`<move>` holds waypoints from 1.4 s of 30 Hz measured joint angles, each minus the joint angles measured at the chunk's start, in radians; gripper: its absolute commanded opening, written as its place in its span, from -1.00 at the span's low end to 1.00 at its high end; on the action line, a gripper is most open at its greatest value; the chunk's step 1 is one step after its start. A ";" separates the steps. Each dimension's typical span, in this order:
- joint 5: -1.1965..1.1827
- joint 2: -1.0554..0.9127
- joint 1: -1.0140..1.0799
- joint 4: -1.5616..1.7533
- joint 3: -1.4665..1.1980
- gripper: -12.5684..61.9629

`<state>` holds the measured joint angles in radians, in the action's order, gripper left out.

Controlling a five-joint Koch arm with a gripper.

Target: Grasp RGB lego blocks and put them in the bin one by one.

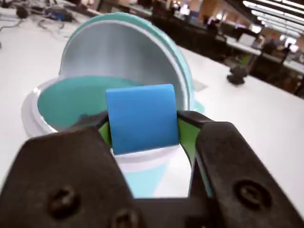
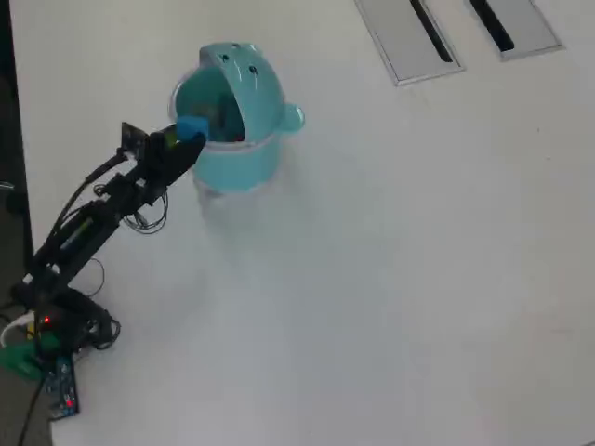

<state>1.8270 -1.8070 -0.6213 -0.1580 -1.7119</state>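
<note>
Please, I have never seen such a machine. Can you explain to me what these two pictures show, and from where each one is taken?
It is a small robot arm on a white table. One picture comes from a camera on the arm's wrist, looking forward past its black claw. The other camera looks down from above. The claw is shut on a blue block, holding it over the rim of a round teal bin with its lid flipped open. No other blocks lie on the table in these views.

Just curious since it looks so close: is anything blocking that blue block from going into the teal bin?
Nothing visible. The gripper holds the blue block at the bin rim, lid flipped open.
</note>
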 measured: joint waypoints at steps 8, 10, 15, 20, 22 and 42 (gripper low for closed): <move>0.028 0.262 -0.040 0.009 0.387 -0.46; 0.026 0.293 -0.049 0.008 0.390 -0.46; 0.028 0.337 -0.060 0.008 0.393 -0.39; 0.028 0.382 -0.069 0.008 0.422 -0.23; 0.028 0.397 -0.071 0.008 0.457 -0.23; 0.028 0.370 -0.066 -0.003 0.449 0.08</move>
<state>1.8546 -1.4373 -0.6872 -0.1611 -1.2625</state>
